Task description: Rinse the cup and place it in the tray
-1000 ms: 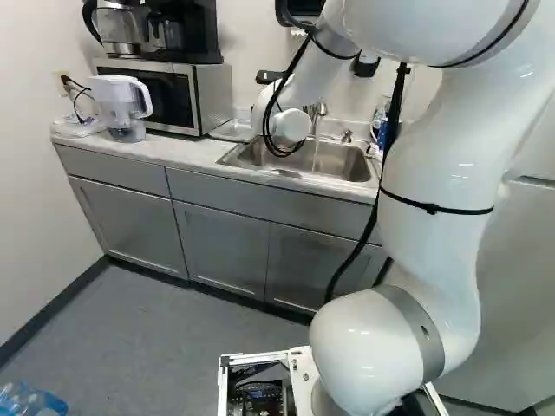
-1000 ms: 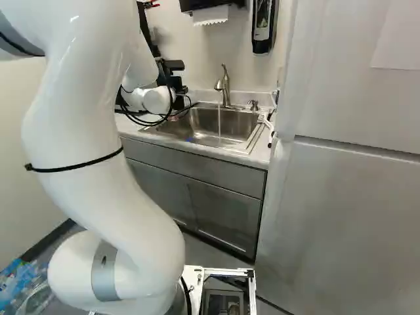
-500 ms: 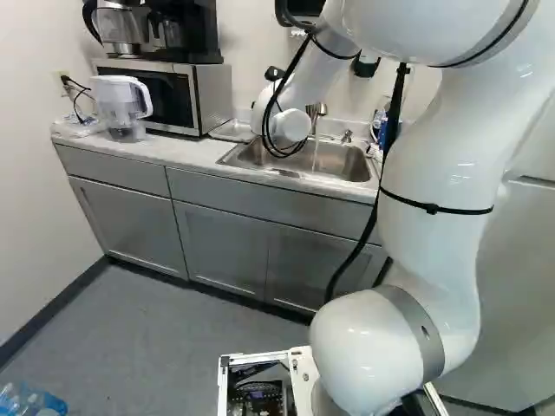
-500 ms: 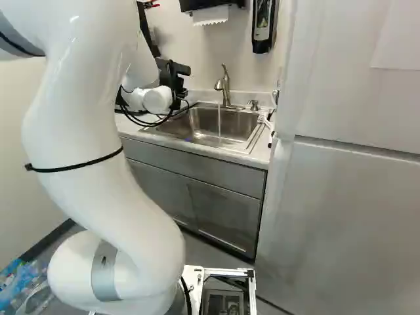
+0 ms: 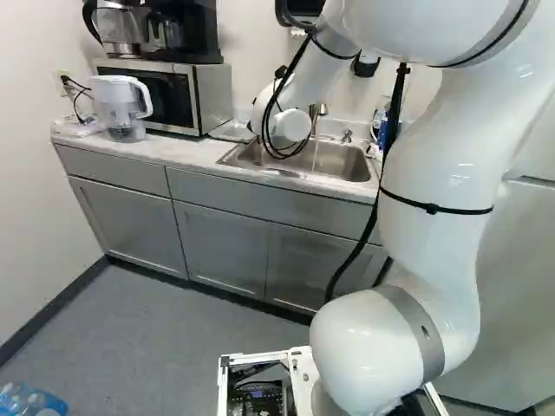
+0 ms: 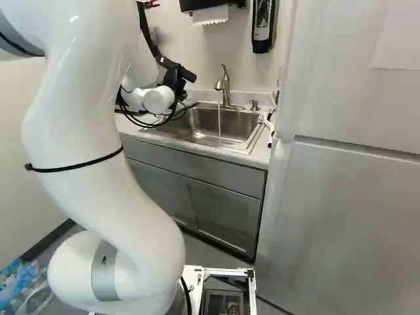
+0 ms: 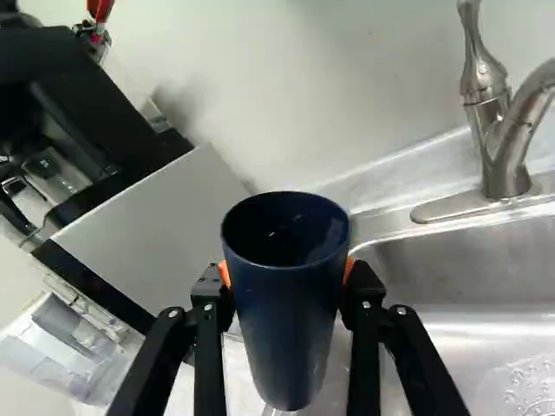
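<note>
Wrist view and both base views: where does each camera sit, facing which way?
Left base view: behind the arm, to its left, facing microwave and sink; arm at its right.
Right base view: behind, to the arm's right, facing the sink; arm at its left.
Wrist view: on the wrist, looking along the gripper, shut on the blue cup.
All three share sink and faucet.
</note>
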You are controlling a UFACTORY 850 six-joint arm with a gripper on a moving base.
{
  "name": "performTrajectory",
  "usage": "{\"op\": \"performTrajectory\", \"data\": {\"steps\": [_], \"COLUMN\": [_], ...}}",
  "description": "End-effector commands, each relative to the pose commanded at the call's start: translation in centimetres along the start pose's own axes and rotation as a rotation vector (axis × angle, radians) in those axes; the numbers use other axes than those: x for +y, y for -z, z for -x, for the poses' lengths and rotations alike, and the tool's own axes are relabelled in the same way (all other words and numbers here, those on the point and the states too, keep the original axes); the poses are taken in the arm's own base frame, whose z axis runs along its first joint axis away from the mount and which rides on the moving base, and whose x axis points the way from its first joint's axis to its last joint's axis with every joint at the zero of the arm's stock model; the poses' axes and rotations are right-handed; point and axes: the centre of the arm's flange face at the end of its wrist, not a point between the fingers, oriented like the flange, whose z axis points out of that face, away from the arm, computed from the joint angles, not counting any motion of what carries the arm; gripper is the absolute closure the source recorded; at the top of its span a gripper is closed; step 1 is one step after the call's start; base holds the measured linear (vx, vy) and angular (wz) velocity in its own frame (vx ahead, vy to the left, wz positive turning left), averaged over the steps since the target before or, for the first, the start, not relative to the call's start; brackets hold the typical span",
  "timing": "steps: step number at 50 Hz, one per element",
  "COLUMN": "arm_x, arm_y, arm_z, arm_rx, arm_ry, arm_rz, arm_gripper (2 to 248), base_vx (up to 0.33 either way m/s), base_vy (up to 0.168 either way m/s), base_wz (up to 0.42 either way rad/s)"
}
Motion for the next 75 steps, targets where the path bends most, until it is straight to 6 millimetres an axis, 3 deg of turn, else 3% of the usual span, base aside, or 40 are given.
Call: {"op": "performTrajectory", "data": {"steps": [75], "arm_x": [0.0], "arm_y": [0.0], "arm_z": [0.0], "arm_rx": [0.0], "arm_ry": [-0.788], "arm_rz": [0.0], "arm_gripper": [124], "base_vx": [0.0], "base_vy": [0.0], "base_wz": [0.0]}}
